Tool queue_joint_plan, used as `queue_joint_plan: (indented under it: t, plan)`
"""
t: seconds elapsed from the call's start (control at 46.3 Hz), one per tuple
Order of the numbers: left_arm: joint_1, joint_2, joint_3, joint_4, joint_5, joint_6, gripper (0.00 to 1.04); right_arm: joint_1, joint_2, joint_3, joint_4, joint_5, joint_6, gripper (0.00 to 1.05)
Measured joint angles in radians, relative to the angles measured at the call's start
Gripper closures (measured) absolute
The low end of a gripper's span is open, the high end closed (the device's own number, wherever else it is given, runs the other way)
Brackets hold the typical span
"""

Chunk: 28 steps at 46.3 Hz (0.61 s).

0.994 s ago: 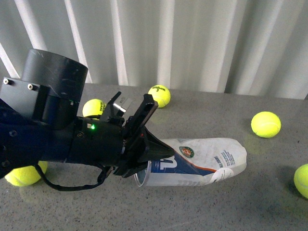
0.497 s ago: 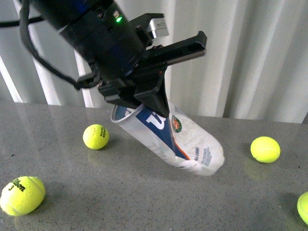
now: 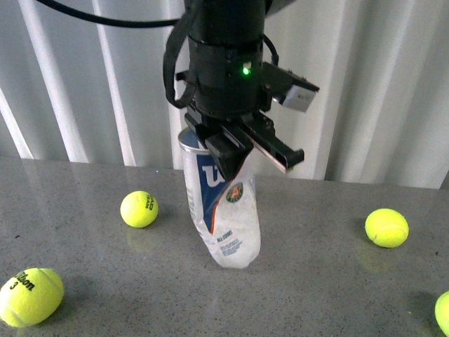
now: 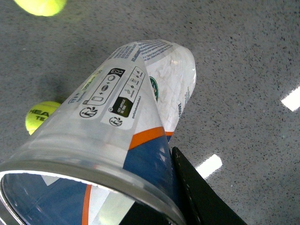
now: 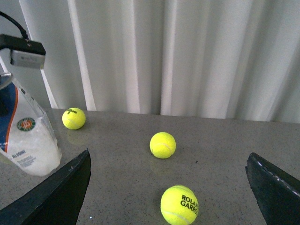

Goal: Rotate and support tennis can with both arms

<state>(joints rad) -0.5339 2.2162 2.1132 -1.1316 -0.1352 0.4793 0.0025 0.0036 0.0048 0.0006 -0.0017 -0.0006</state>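
The tennis can (image 3: 223,210), a clear dented tube with a blue, white and orange label, is held nearly upright above the grey table, open rim up, closed end off the surface. My left gripper (image 3: 235,151) comes down from above and is shut on the can's upper part near the rim. In the left wrist view the can (image 4: 126,108) fills much of the frame, with one black finger (image 4: 197,192) pressed against its side. In the right wrist view the can (image 5: 26,136) shows at the far left. My right gripper (image 5: 168,187) is open, its jaws wide apart and empty, away from the can.
Yellow tennis balls lie around: one (image 3: 139,208) left of the can, one (image 3: 31,296) at the front left, one (image 3: 386,227) to the right, one (image 3: 442,312) at the right edge. Two balls (image 5: 163,145) (image 5: 179,205) lie before the right gripper. White curtain (image 3: 365,84) behind the table.
The left arm has swung up and over, turning the can from lying on its side, through a tilt, to nearly upright with its closed end above the table.
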Motion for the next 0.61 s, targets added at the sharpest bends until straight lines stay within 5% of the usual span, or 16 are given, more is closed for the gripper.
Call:
queue_joint_plan:
  t: [0.346,0.605]
  plan:
    - [-0.029,0.028,-0.055,0.026,-0.023,0.046,1.0,0.0,0.0,0.0,0.0,0.0,0.0,0.07]
    - [-0.032,0.032,0.007,0.006,0.035,-0.007,0.58,0.0,0.0,0.0,0.0,0.0,0.0,0.07]
